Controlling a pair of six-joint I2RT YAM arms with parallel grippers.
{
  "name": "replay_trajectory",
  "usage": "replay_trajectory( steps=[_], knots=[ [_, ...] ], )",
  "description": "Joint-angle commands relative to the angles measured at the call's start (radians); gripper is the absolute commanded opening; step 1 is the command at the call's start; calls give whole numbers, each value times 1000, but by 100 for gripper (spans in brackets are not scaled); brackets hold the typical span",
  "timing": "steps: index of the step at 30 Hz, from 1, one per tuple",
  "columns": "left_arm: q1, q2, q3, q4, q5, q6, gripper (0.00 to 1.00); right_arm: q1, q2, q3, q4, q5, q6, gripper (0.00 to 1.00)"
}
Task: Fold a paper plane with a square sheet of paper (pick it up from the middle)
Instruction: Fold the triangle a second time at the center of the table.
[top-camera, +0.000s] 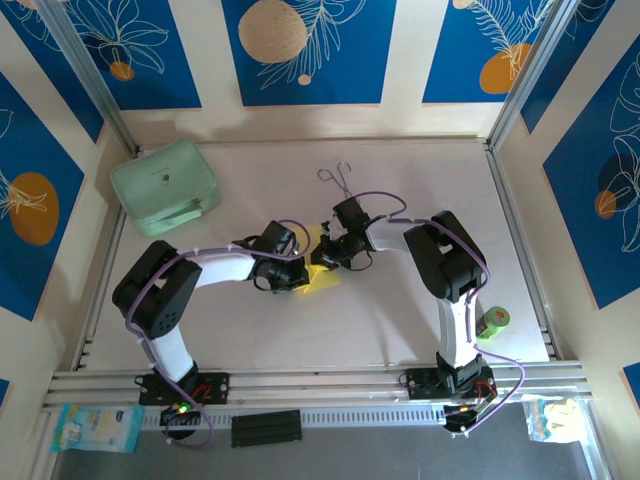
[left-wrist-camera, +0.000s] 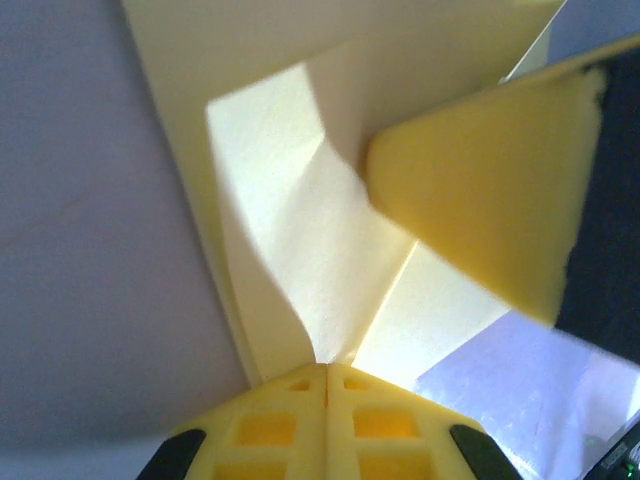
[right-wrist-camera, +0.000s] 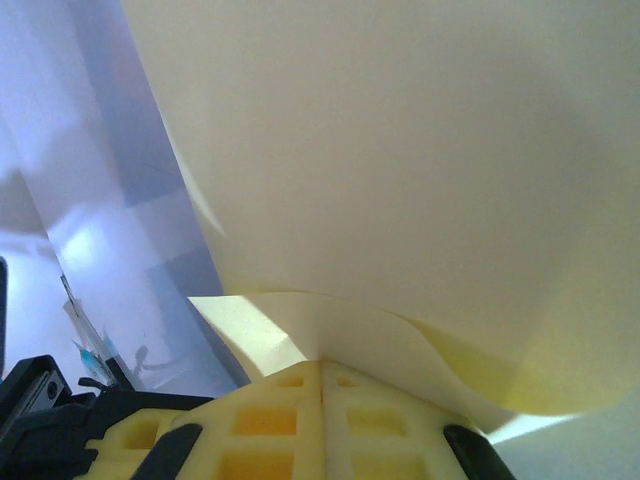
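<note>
Currently the square sheet of paper (top-camera: 325, 275), partly folded, is at mid-worktop (top-camera: 400, 330) between both arms. Left gripper (left-wrist-camera: 327, 372) is pressed together, pinching a creased fold of the sheet. Right gripper (right-wrist-camera: 322, 365) is likewise pinching the sheet. Mint-green case (top-camera: 166, 186) far left; metal tongs (top-camera: 338, 178) far centre.

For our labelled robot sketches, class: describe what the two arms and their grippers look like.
Both the left arm and right arm have white links with bulky black joint housings, and a thin purple cable loops along each. The left gripper and right gripper have yellow fingers moulded with square recesses, flanked by black parts.
</note>
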Motion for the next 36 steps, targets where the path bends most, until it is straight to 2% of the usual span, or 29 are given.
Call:
replay_trajectory(
  steps=[1,8,13,17,22,29,36],
  knots=[
    [-14,-24,-43,-159,27,47,0,-8,80,-22,-121,120,17,3],
    [-15,-109,5,-261,-28,89,0,-8,80,-17,-125,116,17,3],
    [-15,-162,32,-156,-51,36,0,-6,78,-11,-127,112,18,3],
    [-15,-124,5,-9,-33,-50,0,-6,78,-7,-129,111,20,3],
    [-16,-57,19,51,-35,-84,0,-7,76,-7,-129,110,21,3],
    [-14,-4,21,52,-50,-95,0,-8,69,-8,-124,102,28,3],
    [-14,6,5,-18,-92,-64,0,-9,40,10,-116,78,44,3]
  ],
)
